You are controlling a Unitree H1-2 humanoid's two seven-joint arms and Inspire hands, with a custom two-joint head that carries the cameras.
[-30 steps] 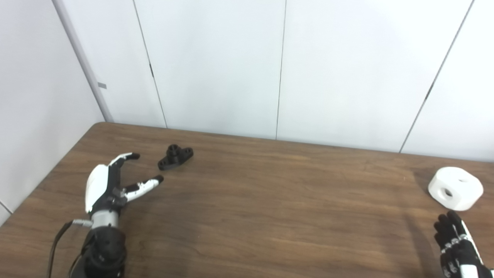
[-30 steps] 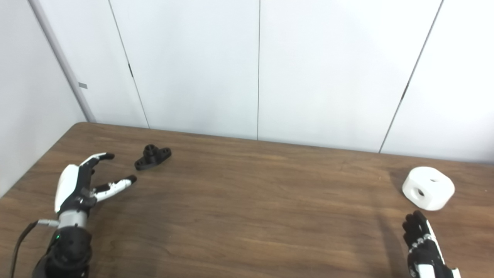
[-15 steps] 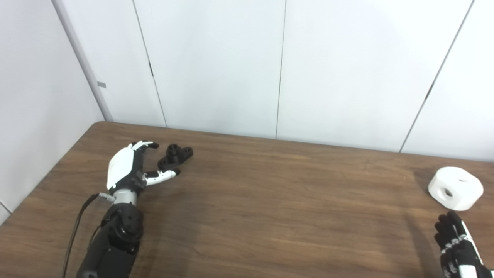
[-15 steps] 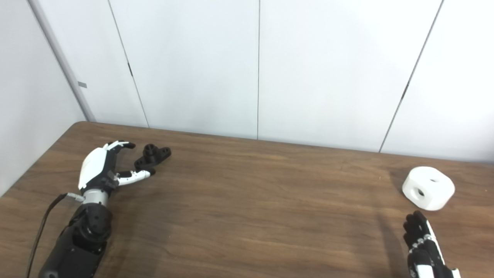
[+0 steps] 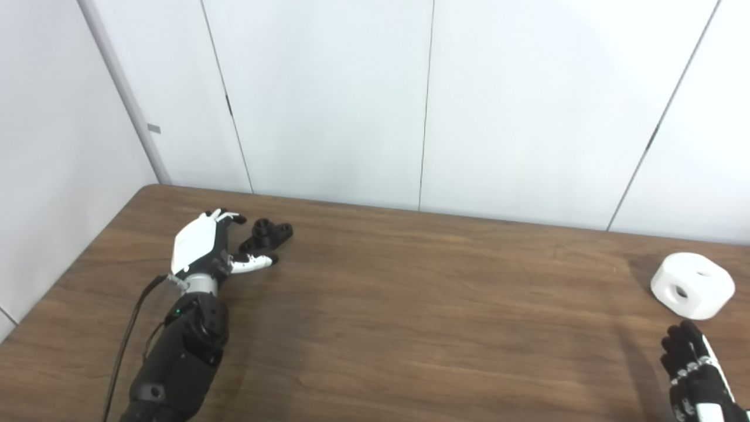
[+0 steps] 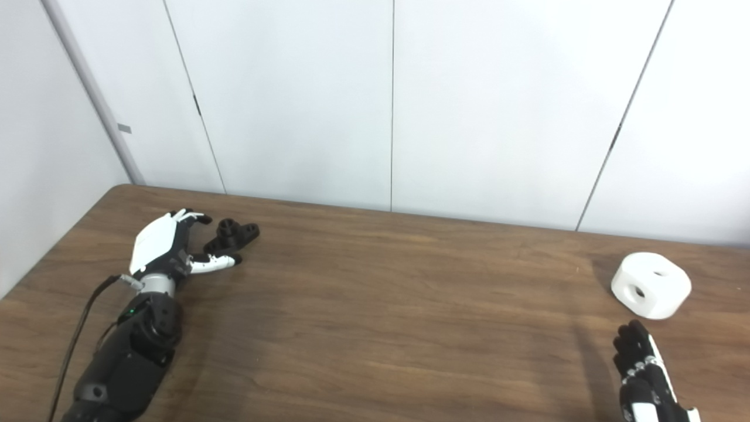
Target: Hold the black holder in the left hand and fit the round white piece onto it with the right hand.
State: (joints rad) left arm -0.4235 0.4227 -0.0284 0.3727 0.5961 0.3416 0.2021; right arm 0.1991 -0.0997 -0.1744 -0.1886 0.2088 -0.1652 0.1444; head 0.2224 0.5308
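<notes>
Bench (image 5: 410,328) of dark wood carries both parts. The black holder (image 5: 266,237) lies at its far left, the left hand (image 5: 202,249) just beside it with fingers (image 5: 253,264) spread, gripping nothing (thumb under the holder's near end). The round white piece (image 5: 692,285) sits far right; the right hand (image 5: 694,375) waits near it, fingers apart, empty.

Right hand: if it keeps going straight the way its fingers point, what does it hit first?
Most likely the round white piece, just beyond the right hand; bare table lies between.
</notes>
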